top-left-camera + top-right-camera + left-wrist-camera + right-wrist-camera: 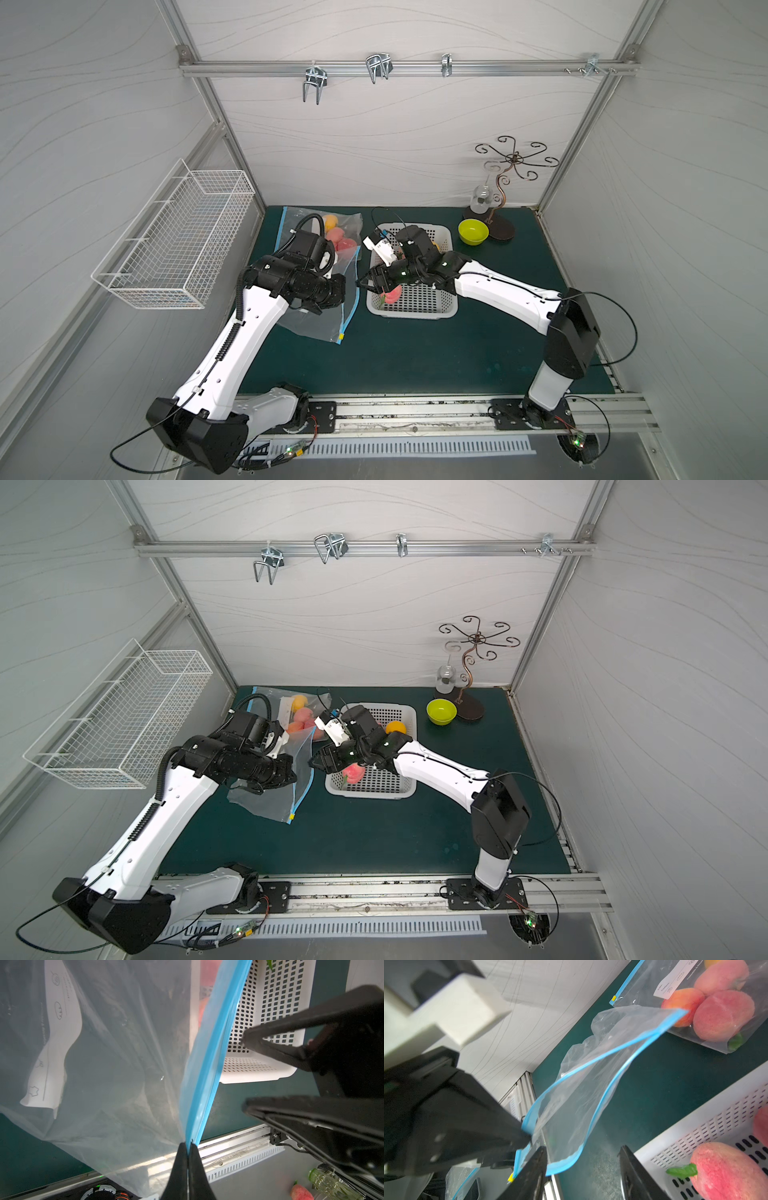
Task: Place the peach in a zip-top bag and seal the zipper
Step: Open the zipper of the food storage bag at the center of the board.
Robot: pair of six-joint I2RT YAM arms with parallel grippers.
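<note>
While left gripper point(188, 1146) pinches one empty bag point(114, 1064), second bag point(643, 991) holding three peaches point(723, 1015).

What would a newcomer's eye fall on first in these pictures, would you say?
The left gripper, shut on the blue zipper edge of an empty zip-top bag, holds it up mid-table. The right gripper stands open at its mouth, beside the white basket holding a peach.

two arms meeting mid desk point(415, 357)
left end effector point(312, 309) holding up clear zip-top bag point(320, 332), its blue zipper point(352, 309) facing white basket point(415, 311). right end effector point(365, 285) over basket's left rim, beside peach point(391, 294) inside. second bag point(345, 232) with fruit behind. green bowl point(473, 231) back right.
</note>
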